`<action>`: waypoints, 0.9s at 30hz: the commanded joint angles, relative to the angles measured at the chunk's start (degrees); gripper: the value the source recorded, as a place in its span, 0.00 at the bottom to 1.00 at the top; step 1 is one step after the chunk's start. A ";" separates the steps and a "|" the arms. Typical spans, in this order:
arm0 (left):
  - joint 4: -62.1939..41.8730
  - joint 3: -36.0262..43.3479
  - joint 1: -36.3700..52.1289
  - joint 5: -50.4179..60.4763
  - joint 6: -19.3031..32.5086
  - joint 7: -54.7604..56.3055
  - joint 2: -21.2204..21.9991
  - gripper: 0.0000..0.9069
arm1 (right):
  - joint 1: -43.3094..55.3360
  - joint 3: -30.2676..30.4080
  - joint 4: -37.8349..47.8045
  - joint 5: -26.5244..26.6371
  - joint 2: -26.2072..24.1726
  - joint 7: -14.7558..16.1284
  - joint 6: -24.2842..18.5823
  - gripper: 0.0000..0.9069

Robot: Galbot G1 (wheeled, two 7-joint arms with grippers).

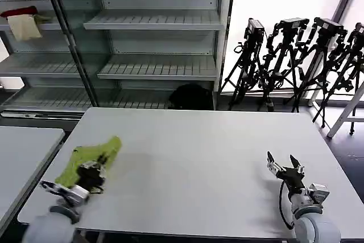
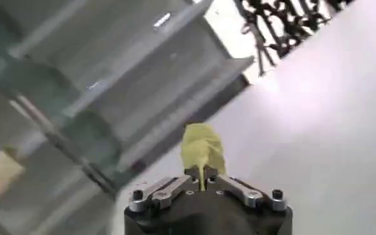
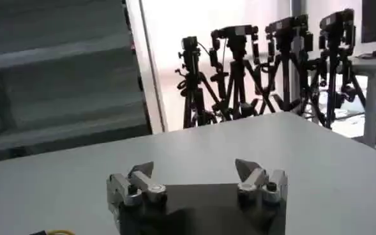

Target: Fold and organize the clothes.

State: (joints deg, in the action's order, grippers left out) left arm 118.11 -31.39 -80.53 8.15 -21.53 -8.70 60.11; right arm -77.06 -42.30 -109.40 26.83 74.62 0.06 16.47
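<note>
While left pincer [image 1: 98, 167] grips T-shirt [image 1: 85, 157], shelving [image 1: 153, 38] behind, tripods [image 1: 296, 61] beside

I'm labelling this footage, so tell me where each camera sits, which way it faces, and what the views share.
Head view: on the robot's head, looking down at the grey table; both arms show, left hand shut on the green T-shirt, right hand open.
Left wrist view: behind the left hand, facing the shelving.
Right wrist view: behind the right hand, facing the tripods.
Shared: table, shelving, tripods.
</note>
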 commanded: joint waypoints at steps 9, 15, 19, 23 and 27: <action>-7.03 28.78 20.17 -19.27 -6.20 17.29 14.70 0.01 | -3.39 3.42 -9.39 -3.34 1.61 0.26 3.97 1.00; -11.04 33.22 23.46 -18.26 -9.78 16.71 18.03 1.00 | -2.49 6.19 -11.87 -4.26 2.87 -0.20 9.84 1.00; -9.78 34.16 22.93 -17.98 -8.78 14.84 16.79 1.00 | -0.27 8.53 -11.73 0.42 3.82 -2.48 15.55 1.00; -5.66 33.64 22.19 -22.08 -6.79 12.22 11.86 1.00 | 1.86 11.74 -10.91 3.88 5.03 -3.95 16.70 1.00; 2.44 28.25 19.86 -27.94 -4.54 11.72 6.17 1.00 | 6.10 19.57 -8.80 11.69 6.62 -8.99 16.82 1.00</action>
State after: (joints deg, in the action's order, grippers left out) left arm 111.22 -1.69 -61.41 -9.10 -28.07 3.78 73.40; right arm -76.78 -33.86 -118.69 27.82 78.81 -2.53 27.64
